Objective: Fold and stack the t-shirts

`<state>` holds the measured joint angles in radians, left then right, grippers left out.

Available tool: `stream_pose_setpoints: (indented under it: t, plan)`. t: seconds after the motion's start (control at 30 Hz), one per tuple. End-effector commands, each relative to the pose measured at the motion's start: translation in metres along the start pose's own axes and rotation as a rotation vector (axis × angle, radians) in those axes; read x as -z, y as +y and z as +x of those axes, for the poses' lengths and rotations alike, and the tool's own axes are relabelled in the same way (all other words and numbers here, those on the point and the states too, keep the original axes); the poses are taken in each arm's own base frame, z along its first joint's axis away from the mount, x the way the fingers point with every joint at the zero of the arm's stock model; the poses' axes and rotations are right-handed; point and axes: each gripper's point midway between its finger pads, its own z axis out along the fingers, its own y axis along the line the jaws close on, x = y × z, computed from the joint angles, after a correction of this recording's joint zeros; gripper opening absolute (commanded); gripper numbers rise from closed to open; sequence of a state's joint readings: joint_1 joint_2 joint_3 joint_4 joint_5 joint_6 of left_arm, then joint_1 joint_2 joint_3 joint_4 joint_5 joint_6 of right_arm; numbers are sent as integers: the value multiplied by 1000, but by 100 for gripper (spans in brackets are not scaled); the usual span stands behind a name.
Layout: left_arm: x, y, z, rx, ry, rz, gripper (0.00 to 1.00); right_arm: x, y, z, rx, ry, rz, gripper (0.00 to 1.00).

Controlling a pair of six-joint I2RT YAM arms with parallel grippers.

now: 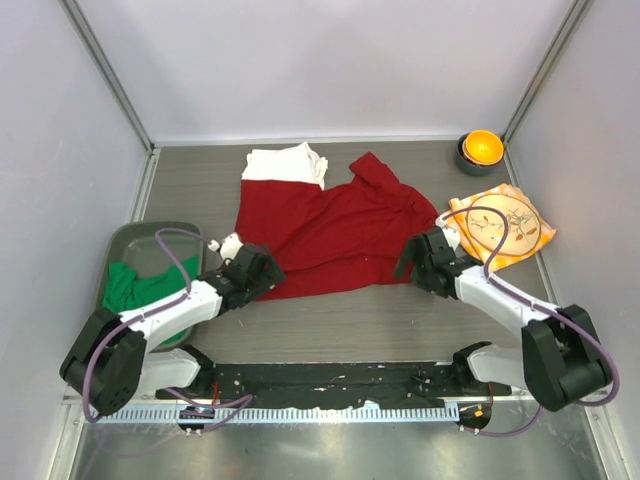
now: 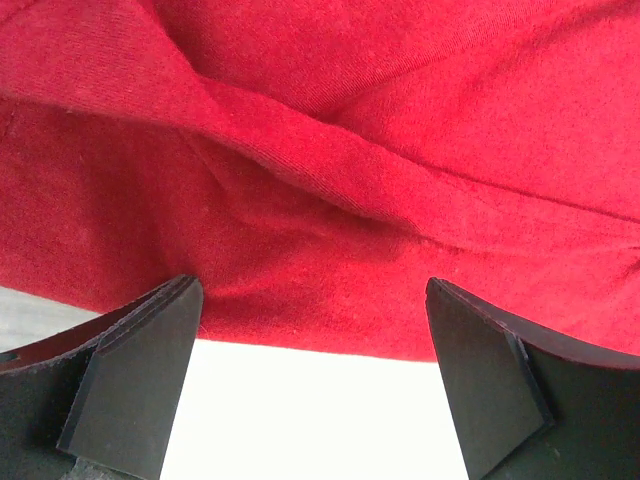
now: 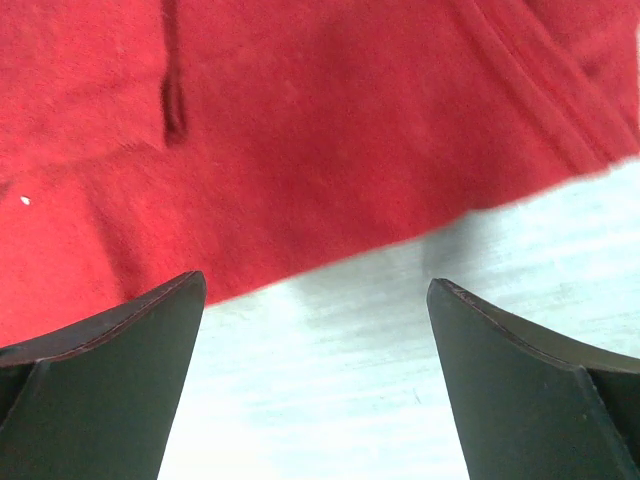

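A red t-shirt (image 1: 335, 232) lies spread and wrinkled in the middle of the table. A white t-shirt (image 1: 285, 164) sits folded at its far left corner. A green t-shirt (image 1: 140, 284) lies in the grey bin at the left. My left gripper (image 1: 262, 272) stands open at the red shirt's near left edge; in the left wrist view the red cloth (image 2: 330, 180) fills the frame just beyond my gripper (image 2: 315, 345), nothing between the fingers. My right gripper (image 1: 420, 258) stands open at the shirt's near right edge; the red hem (image 3: 300, 150) lies just ahead of my gripper (image 3: 315, 340).
A grey bin (image 1: 128, 240) holds the green shirt at the left. An orange patterned cloth (image 1: 503, 226) lies at the right, beside the right arm. A bowl with an orange object (image 1: 480, 150) stands at the back right corner. Walls enclose three sides.
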<state>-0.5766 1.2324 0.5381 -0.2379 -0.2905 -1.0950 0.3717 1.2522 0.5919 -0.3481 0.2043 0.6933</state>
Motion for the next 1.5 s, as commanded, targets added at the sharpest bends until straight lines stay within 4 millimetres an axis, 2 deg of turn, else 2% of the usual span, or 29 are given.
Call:
stream_pose_setpoints:
  t: [0.0, 0.03, 0.13, 0.17, 0.2, 0.27, 0.3, 0.4, 0.5, 0.53, 0.57, 0.63, 0.67, 0.73, 0.8, 0.83, 0.87, 1.03, 1.47]
  plan:
    - [21, 52, 31, -14, 45, -183, 100, 19, -27, 18, -26, 17, 81, 100]
    - [25, 51, 37, -30, 47, -176, 100, 21, -32, 25, -29, 29, 89, 100]
    - [38, 58, 45, -27, 39, -182, 100, 33, -29, 26, -60, 5, 52, 100]
    - [42, 62, 47, -16, 40, -190, 100, 37, -28, 24, -54, -10, 50, 100]
    - [45, 65, 50, -23, 42, -189, 100, 45, -25, 14, -58, -53, 38, 100]
    - [52, 65, 45, -4, 23, -175, 100, 54, -28, 8, -54, -78, 50, 100]
    - [56, 66, 42, -5, 17, -181, 100, 61, -23, -1, -54, -110, 28, 100]
    - [71, 51, 21, 6, -42, -142, 100, 69, -8, -17, -29, -148, -25, 100]
    - [84, 31, 3, 6, -75, -104, 100, 64, 8, -23, -19, -156, -85, 100]
    - [87, 27, 0, -5, -78, -104, 100, 61, 23, -25, -24, -161, -147, 100]
    - [92, 16, -9, -3, -96, -87, 100, 58, 28, -26, -28, -159, -166, 99]
    - [96, 5, -18, -23, -118, -72, 100, 49, 41, -30, -47, -168, -207, 96]
    - [100, -5, -25, -20, -134, -52, 100, 45, 44, -30, -52, -167, -215, 92]
    - [99, -12, -30, -45, -146, -60, 100, 39, 54, -35, -71, -171, -237, 86]
    - [99, -19, -34, -53, -153, -61, 100, 27, 58, -32, -75, -151, -227, 73]
    - [99, -22, -34, -55, -151, -56, 100, 25, 62, -37, -95, -165, -241, 67]
    - [99, -26, -35, -52, -154, -48, 100, 19, 64, -35, -94, -158, -238, 56]
    - [93, -26, -31, -57, -142, -54, 100, 5, 69, -37, -102, -158, -227, 40]
    - [92, -26, -33, -73, -154, -61, 100, -13, 77, -47, -105, -196, -223, 34]
